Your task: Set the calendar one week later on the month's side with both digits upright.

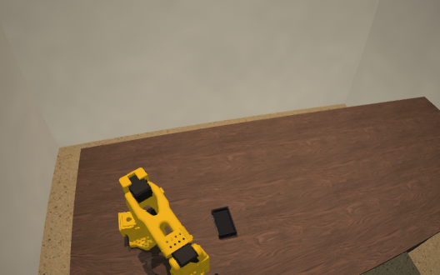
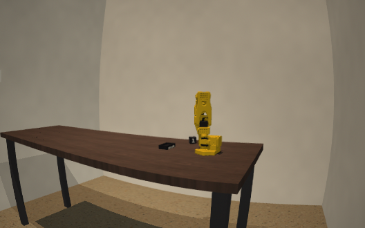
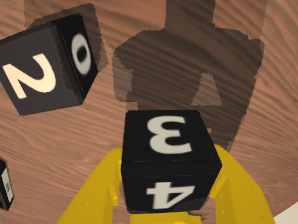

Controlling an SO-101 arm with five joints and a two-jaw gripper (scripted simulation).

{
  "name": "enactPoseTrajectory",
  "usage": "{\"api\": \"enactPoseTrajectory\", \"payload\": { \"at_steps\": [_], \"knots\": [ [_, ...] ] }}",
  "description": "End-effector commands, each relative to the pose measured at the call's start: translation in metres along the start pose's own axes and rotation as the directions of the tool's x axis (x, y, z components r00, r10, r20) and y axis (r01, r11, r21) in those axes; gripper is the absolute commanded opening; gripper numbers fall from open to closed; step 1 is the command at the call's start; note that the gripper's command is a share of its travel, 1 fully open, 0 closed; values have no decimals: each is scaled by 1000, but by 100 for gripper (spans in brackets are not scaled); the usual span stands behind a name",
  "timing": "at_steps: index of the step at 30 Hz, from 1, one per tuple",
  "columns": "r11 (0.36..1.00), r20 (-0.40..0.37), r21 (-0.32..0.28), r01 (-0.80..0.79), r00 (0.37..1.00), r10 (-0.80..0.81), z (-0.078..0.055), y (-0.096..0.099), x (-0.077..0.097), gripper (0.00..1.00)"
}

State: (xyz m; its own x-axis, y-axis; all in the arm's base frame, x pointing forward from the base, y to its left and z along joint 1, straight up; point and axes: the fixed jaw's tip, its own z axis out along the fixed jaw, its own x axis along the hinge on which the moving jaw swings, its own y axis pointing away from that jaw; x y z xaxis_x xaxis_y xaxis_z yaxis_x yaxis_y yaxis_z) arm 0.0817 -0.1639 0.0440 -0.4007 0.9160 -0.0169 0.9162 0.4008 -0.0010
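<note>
My gripper (image 3: 170, 172) is shut on a black cube (image 3: 160, 137). In the wrist view a white 3 on its upper face looks upside down, with a 4 on the face below. A second black cube (image 3: 47, 65) (image 2: 192, 139) lies outside the gripper, up and left in the wrist view, showing 2 and 0; the exterior view shows a 1 on it. The black tray (image 1: 225, 222) (image 2: 166, 146) stands flat on the table and looks empty; a part with a light label shows at the wrist view's left edge. The arm hides the gripper in the exterior view.
The yellow arm (image 1: 160, 221) (image 2: 203, 110) stands beside the tray on the brown wooden table (image 1: 292, 175) (image 2: 114, 148). The arm's shadow falls on the wood beyond the held cube in the wrist view. The second cube is near the arm's base in the exterior view.
</note>
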Motion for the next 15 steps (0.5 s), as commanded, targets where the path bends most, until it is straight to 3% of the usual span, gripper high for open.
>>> {"api": "enactPoseTrajectory", "payload": {
  "at_steps": [1,15],
  "knots": [
    [1000,35,-2,-19,999,19,-3,-2,-4,0],
    [1000,35,-2,-19,999,19,2,-2,-4,0]
  ]
}}
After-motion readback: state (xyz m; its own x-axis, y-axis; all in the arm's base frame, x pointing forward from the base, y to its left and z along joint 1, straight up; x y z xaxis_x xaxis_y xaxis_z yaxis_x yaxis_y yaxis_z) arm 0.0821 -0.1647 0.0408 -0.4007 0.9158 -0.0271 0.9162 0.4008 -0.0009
